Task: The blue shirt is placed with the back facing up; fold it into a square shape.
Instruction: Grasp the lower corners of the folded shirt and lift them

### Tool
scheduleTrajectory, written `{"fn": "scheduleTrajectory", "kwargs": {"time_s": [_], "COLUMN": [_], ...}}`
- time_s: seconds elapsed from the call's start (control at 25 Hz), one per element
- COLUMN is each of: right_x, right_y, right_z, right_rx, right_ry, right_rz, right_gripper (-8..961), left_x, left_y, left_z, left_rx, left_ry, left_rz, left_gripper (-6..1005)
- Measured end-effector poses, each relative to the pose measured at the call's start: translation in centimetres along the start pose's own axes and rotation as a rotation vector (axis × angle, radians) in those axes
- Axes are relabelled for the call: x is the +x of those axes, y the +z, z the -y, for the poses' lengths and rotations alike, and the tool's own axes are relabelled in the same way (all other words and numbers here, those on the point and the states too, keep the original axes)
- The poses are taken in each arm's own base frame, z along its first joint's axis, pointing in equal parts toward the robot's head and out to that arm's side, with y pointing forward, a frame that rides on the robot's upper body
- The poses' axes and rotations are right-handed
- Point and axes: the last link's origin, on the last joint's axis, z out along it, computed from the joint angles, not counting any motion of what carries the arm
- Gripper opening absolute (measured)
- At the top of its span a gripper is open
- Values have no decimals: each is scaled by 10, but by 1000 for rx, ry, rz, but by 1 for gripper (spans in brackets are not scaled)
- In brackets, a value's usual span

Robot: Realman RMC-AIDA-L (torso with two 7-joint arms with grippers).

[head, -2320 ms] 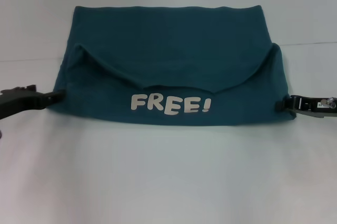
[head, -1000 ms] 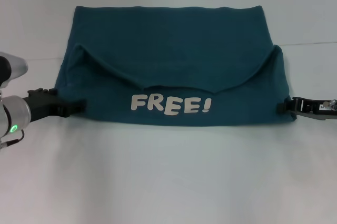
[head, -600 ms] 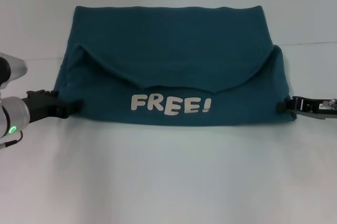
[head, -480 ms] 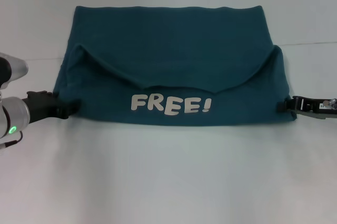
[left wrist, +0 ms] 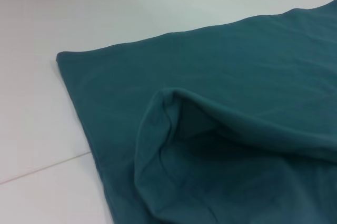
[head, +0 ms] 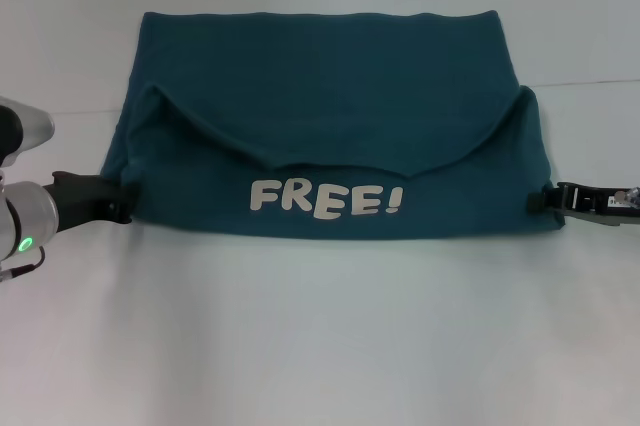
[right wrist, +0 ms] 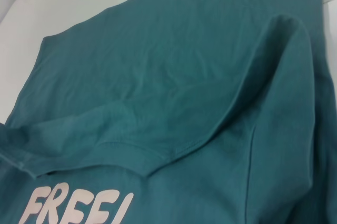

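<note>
Left gripper [head: 122, 201] has slid inward to the blue shirt [head: 330, 106]'s edge; right gripper [head: 541, 200] stays at the opposite edge; finger states unclear.

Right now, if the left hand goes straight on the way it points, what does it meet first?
Probably the blue shirt: the left hand points inward at its left edge, seemingly already touching it.

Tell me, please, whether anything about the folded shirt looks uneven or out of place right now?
Slightly. The blue shirt is not square: the folded-up flap has a curved, sagging edge above the "FREE!" lettering, with bulging pockets at both corners. The left end effector and right end effector sit at its side edges. Nothing looks damaged.
</note>
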Motion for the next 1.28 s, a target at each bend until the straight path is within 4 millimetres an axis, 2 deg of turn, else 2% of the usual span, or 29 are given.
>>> {"fn": "scheduleTrajectory", "kwargs": {"time_s": [0.04, 0.28, 0.48, 0.64, 0.96, 1.2, 1.28], "right_x": [0, 0, 3, 8, 34, 52, 56], "right_y": [0, -3, -8, -17, -44, -73, -76], "right_z": [0, 3, 6, 10, 29, 44, 45], "right_rx": [0, 1, -25, -58, -95, -96, -97], "right_ry": [0, 1, -11, -29, -107, -146, -149], "right_rz": [2, 13, 35, 62, 93, 111, 106], "right_gripper": [39, 38, 38, 37, 37, 38, 38], "left_x": [0, -2, -1, -4, -36, -57, -61], "left_y": [0, -5, -17, -33, -65, -92, -99], "left_z": [0, 0, 0, -3, -12, -18, -20], "left_rx": [0, -22, -66, -124, -267, -404, -440], "left_ry": [-1, -14, -45, -74, -181, -286, -306], "left_rz": [0, -2, -16, -22, 17, 12, 7], "left_gripper": [306, 81, 28, 28, 27, 28, 29]}}
